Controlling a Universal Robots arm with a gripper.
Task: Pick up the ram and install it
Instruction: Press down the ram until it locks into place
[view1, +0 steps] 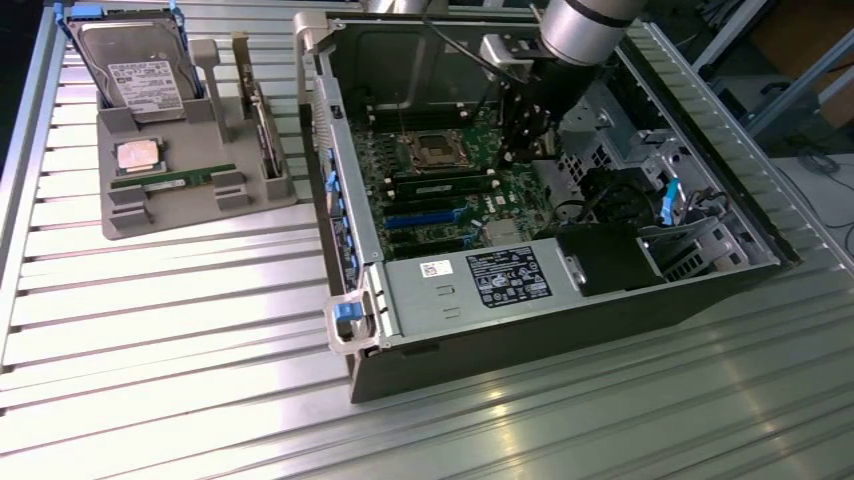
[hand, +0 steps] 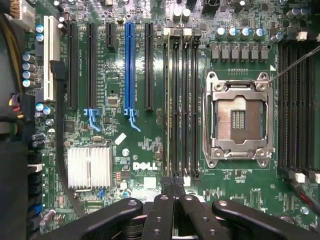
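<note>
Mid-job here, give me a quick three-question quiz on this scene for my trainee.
1. True or false: the processor socket on the motherboard holds no chip.
2. Where is the gripper? A) over the grey holder; B) inside the open case, above the motherboard; C) on the table outside the case.
3. What long green part lies flat on the grey holder beside the silver processor chip?

Key: 1 true; 2 B; 3 a ram stick.
</note>
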